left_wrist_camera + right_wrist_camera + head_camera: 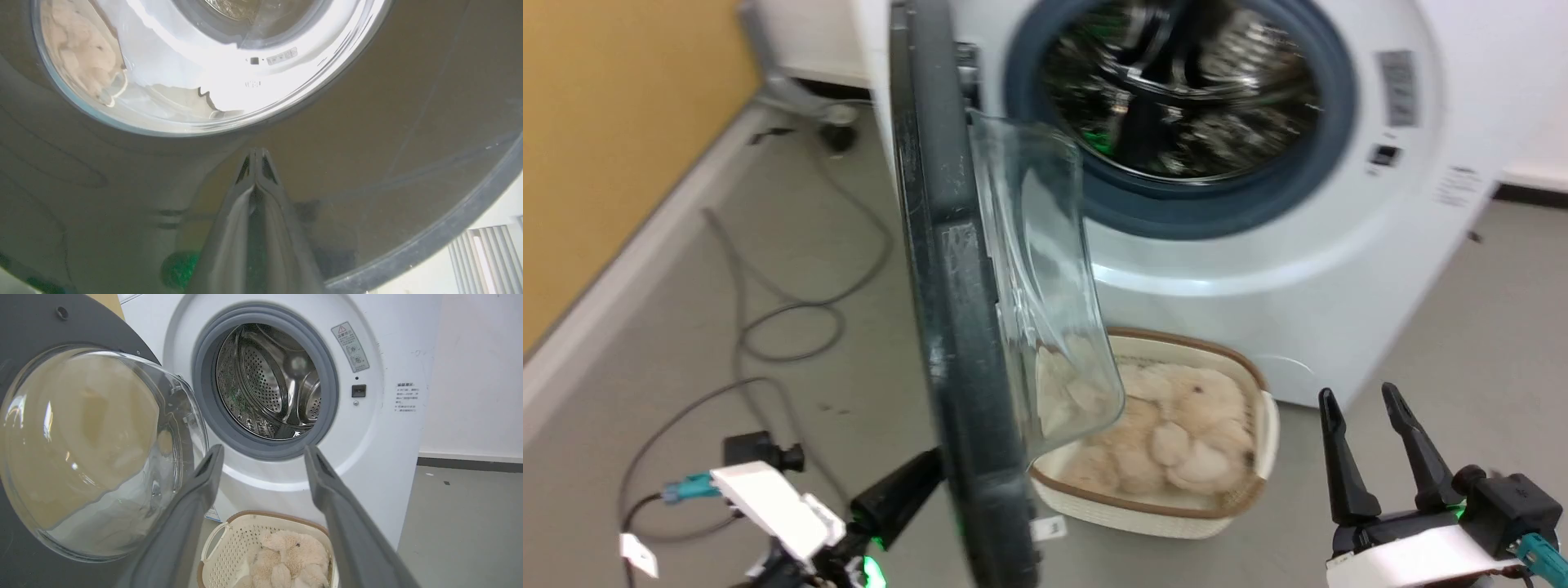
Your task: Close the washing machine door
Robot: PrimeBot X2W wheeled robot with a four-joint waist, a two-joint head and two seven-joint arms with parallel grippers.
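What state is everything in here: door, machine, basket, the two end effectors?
washing machine door: open, swung wide.
washing machine: drum exposed, looks empty.
basket: holds a plush toy.
left end effector: shut, tips at the door's outer face.
right end effector: open, holding nothing.

We find the washing machine door [939, 327] dark and plastic-looking, scuffed along its rim, with a glossy outer face. Its bowl window [81, 457] is clear, shiny glass. The washing machine [1258, 269] has a smooth white front with a soft sheen; its drum [265, 384] is bright perforated steel, ringed by a matt blue-grey rubber gasket [203, 396]. The basket [233, 551] looks like cream woven plastic, the toy [286, 555] inside fluffy plush. The right hand [1358, 396] carries fingers [1342, 465] of matt dark plastic.
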